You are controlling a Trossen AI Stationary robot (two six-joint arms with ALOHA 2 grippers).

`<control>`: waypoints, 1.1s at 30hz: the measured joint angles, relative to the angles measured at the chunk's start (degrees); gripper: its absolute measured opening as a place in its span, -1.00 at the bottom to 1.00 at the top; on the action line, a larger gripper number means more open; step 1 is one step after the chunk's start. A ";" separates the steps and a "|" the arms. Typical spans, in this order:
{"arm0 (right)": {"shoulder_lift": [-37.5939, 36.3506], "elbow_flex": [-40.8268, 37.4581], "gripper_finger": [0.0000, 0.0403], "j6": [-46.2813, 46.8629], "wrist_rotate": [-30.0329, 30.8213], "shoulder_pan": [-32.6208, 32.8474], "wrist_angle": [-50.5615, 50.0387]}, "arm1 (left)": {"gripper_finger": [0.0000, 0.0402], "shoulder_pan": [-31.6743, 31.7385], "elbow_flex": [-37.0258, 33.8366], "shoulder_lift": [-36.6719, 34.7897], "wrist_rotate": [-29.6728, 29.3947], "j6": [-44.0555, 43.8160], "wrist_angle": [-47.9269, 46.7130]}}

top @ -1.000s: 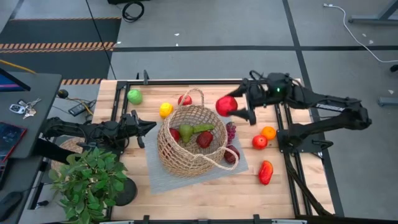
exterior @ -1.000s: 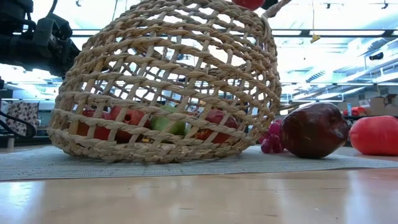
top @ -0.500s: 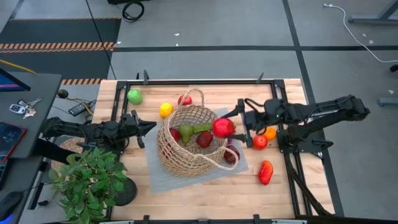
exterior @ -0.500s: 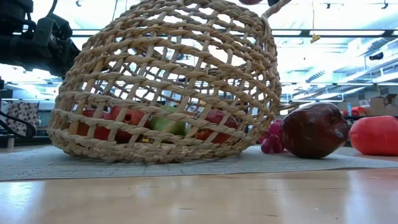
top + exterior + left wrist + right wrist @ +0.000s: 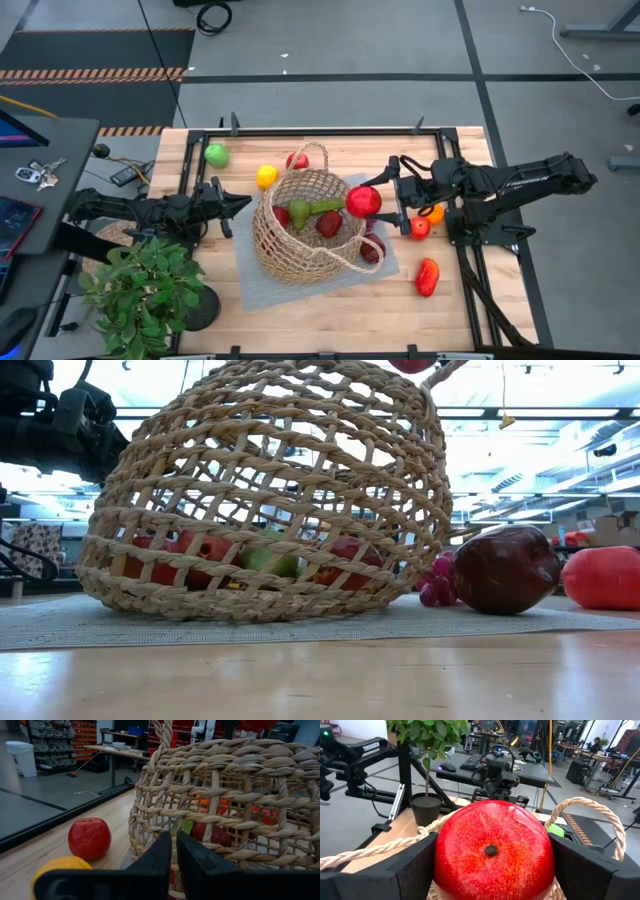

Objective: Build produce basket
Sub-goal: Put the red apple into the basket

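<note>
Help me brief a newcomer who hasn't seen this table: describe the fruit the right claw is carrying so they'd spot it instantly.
Find the big wicker basket on the grey mat mid-table. At its right rim the right claw is shut on a round red fruit. It is glossy bright red with a small dark dimple, and the only piece held off the table.

Wooden bench (image 5: 330,300). Directly on it: grey mat (image 5: 250,275) at centre, potted plant (image 5: 150,290) at near left corner, green apple (image 5: 216,154), lemon (image 5: 266,176), red apple (image 5: 297,160), orange (image 5: 433,212), red pepper (image 5: 427,277).
</note>
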 joint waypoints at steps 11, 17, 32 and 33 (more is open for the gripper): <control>0.02 0.00 0.74 -0.68 -0.30 0.00 -1.62 | -0.80 0.02 -0.01 -0.01 0.01 0.00 0.00; 0.02 0.00 0.74 -0.11 -0.30 0.00 -1.95 | -0.83 0.01 -0.02 0.00 0.00 0.00 0.00; 0.33 0.00 0.74 -0.91 3.64 -0.02 -4.52 | -0.81 0.00 -0.01 0.00 0.00 0.00 0.00; 0.61 0.00 0.74 -1.10 3.63 -0.02 -4.32 | -0.82 0.01 -0.02 -0.01 0.00 -0.01 0.00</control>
